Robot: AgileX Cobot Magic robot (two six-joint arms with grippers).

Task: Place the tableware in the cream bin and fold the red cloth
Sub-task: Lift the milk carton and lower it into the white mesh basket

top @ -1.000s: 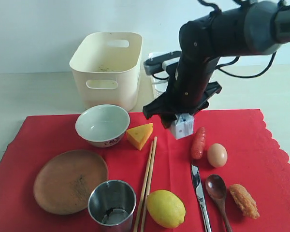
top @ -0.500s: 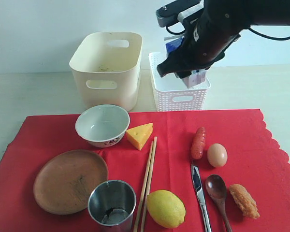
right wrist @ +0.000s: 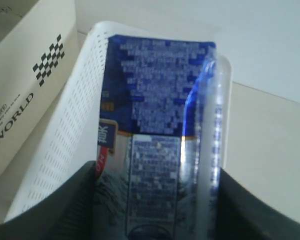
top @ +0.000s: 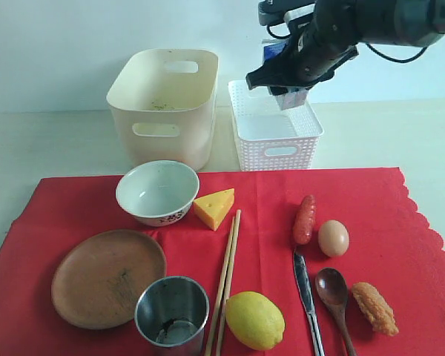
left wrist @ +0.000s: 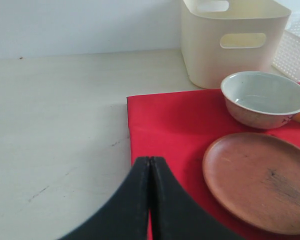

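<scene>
Beside the cream bin (top: 163, 104), right jaws grip a carton (top: 291, 97); left jaws closed. No tableware (top: 107, 276) inside it yet; red cloth (top: 400, 222) unfolded.

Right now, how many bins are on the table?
2: the cream bin behind the pale bowl; the white lattice basket beside it, to its right in the exterior view.

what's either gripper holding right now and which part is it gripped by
The right gripper holds a blue-and-white carton, clamped across its two opposite sides, over the white lattice basket. The left gripper is shut and holds nothing.
</scene>
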